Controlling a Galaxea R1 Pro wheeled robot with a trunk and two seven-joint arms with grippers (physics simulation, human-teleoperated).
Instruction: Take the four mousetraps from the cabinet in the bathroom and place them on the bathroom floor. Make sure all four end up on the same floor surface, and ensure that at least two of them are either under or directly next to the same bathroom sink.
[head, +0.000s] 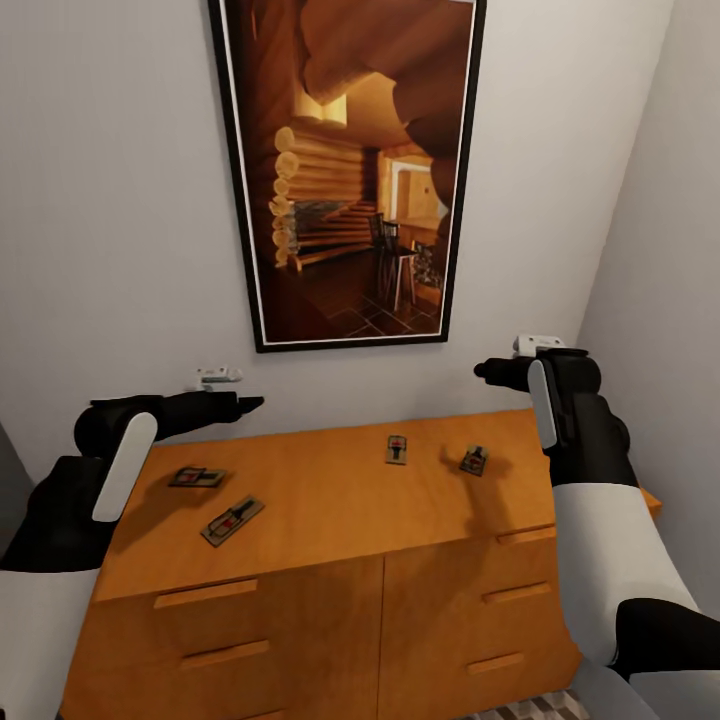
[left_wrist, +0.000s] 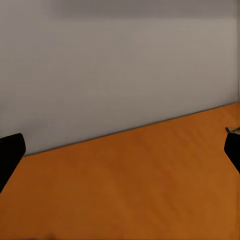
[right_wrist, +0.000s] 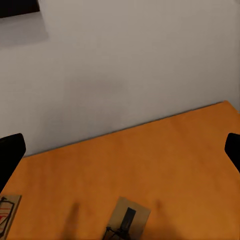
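Several mousetraps lie on the orange-brown cabinet (head: 330, 500). Two of them (head: 198, 477) (head: 232, 520) are at its left, two more (head: 397, 449) (head: 473, 460) at its right. My left gripper (head: 248, 403) hovers open above the cabinet's back left, behind the left pair; in its wrist view its dark fingers (left_wrist: 10, 155) stand wide apart over bare wood. My right gripper (head: 488, 372) is open above the right pair, and its wrist view shows one mousetrap (right_wrist: 127, 220) just below it and another (right_wrist: 7, 212) at the edge. The bathroom sink is out of view.
A large framed picture (head: 350, 170) hangs on the white wall behind the cabinet. A side wall (head: 670, 250) closes in on the right. Drawer fronts with bar handles (head: 205, 593) face me. A strip of patterned floor tile (head: 530, 708) shows below the cabinet.
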